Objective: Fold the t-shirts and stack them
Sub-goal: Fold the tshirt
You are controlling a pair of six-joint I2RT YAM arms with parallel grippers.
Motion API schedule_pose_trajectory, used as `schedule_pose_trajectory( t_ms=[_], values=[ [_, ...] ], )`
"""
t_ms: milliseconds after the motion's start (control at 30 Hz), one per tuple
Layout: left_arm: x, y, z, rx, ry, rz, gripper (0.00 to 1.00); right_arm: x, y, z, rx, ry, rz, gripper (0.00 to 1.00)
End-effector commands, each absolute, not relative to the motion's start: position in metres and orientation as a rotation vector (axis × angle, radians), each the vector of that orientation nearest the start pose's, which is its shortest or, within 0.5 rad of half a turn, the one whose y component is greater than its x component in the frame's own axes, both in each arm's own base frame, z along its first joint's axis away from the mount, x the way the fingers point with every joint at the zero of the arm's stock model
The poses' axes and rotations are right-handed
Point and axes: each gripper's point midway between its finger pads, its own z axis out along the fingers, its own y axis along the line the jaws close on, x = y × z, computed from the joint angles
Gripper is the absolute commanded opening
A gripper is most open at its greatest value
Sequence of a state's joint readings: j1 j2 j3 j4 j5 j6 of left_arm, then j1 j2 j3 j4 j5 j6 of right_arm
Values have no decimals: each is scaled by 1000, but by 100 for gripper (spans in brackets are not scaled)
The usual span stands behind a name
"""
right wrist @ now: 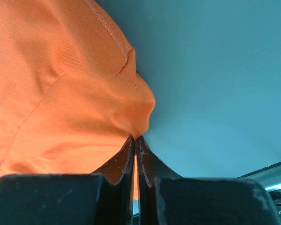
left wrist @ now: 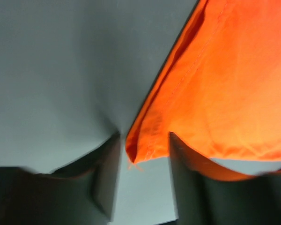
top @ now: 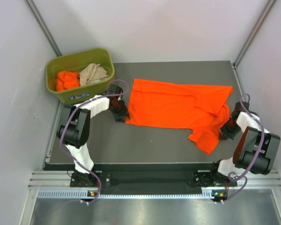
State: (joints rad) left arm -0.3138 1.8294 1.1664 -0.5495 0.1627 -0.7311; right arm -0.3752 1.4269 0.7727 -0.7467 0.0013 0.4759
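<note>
A bright orange t-shirt (top: 178, 105) lies spread across the dark table, its right part rumpled and folded over. My left gripper (top: 120, 113) is at the shirt's near left corner. In the left wrist view its jaws (left wrist: 143, 140) stand apart, with the hemmed corner of the shirt (left wrist: 215, 93) lying between them. My right gripper (top: 228, 127) is at the shirt's right side. In the right wrist view it (right wrist: 136, 137) is shut on a pinch of the orange fabric (right wrist: 61, 93). Another orange shirt (top: 67, 80) and a beige-tan shirt (top: 93, 73) lie crumpled in the bin.
The olive-green plastic bin (top: 79, 96) stands at the table's far left corner, just behind my left arm. Grey walls close in the table on three sides. The table's right edge (top: 239, 84) runs close to my right arm.
</note>
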Motion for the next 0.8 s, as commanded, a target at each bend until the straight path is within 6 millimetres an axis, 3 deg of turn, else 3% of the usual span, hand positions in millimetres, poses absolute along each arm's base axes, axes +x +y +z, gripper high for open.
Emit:
schedule_pose_trajectory(
  t_ms=[0, 167, 300, 467, 767],
  values=[
    [348, -172, 23, -582, 2803, -474, 46, 220, -68, 33, 1177, 2666, -5, 0],
    [334, -169, 26, -583, 2813, -490, 40, 223, -70, 35, 1177, 2657, -13, 0],
    [326, -164, 28, -573, 2853, -445, 52, 226, -71, 34, 1179, 2658, -6, 0],
    [318, -152, 31, -551, 2880, -351, 55, 229, -71, 34, 1176, 2658, 0, 0],
    [322, -166, 16, -590, 2901, -438, 49, 230, -72, 33, 1176, 2660, 0, 0]
  ],
)
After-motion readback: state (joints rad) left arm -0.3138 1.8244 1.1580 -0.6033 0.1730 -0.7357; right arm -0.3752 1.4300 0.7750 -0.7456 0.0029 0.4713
